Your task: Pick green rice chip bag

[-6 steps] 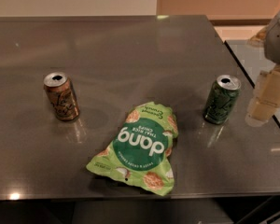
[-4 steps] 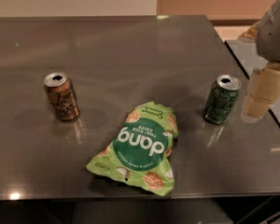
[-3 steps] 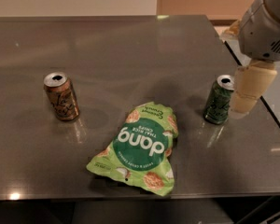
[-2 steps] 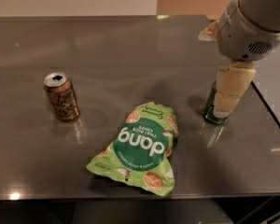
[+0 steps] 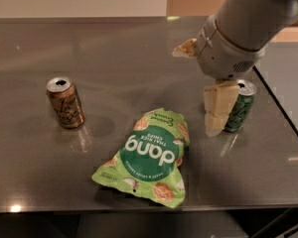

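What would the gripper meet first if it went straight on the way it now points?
Probably the green rice chip bag: the gripper points down and left towards it. Depth is unclear, so it might meet bare tabletop instead.

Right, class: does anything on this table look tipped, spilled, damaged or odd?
Nothing stands out. The crinkly lime-green rice chip bag lies flat on the dark table, print upside down to the camera. The brown drink can and dark green drink can stand upright, nothing spilled. The cream gripper hangs just in front of the green can.
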